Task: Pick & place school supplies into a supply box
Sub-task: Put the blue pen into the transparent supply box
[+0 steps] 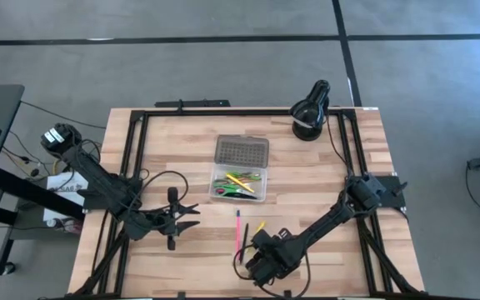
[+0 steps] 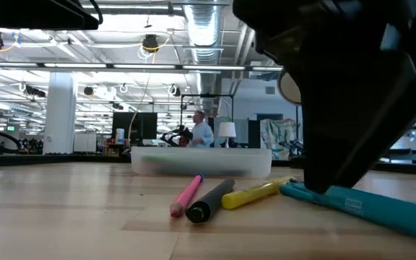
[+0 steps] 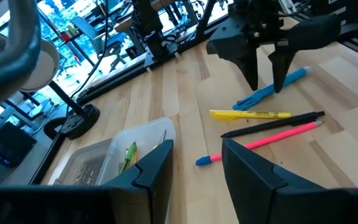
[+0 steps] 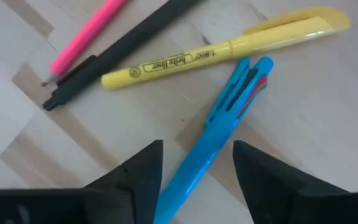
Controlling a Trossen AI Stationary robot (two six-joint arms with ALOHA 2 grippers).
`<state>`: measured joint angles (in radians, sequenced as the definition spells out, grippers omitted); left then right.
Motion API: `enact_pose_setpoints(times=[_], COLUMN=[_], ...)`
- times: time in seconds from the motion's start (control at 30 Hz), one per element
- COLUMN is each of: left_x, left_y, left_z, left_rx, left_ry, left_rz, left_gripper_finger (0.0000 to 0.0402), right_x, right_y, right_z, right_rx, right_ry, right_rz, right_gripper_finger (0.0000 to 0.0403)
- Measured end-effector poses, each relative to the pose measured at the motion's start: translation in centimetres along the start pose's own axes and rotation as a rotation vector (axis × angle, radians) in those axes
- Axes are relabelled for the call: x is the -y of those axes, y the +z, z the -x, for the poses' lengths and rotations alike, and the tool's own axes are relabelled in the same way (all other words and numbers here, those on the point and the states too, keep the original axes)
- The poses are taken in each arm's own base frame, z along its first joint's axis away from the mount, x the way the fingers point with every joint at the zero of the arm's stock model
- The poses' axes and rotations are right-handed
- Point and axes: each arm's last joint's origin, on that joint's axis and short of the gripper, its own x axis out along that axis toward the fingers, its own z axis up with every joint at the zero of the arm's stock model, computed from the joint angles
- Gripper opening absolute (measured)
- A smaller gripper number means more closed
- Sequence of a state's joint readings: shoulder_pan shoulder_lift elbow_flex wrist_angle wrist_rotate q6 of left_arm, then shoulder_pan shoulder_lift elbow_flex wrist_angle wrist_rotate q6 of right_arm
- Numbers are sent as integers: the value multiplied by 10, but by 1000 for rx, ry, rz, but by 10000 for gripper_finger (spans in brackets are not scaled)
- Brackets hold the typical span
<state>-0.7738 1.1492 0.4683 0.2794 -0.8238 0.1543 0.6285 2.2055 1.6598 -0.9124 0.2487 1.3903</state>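
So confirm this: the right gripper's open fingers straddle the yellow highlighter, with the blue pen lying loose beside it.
Not quite. The right gripper stands open over the blue pen, not the yellow highlighter, which lies loose beside it. The right wrist view shows the pen running between the fingers.

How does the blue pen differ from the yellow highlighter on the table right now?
The blue pen lies between the open fingers of the right gripper; the yellow highlighter lies clear of them. The blue pen has coloured sliders at its top end; the yellow highlighter carries printed lettering along its barrel. The two lie at an angle, one end of each close together. Both rest flat on the wooden table, outside the box.
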Motion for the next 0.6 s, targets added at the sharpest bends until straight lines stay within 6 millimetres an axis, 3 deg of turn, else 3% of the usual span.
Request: enact_pose_setpoints(times=[0.23,0.6], left_x=[0,0], left_y=[0,0], left_z=[0,0], left_rx=[0,0], left_ry=[0,-3], left_rz=[4,7], left_gripper_finger=[132,132], right_x=[8,20], right_y=[-6,-21], right_z=[-3,-12], right_rx=[-73,-146], right_ry=[-83,-137], right_rz=[-46,-96], right_gripper_finger=[180,132])
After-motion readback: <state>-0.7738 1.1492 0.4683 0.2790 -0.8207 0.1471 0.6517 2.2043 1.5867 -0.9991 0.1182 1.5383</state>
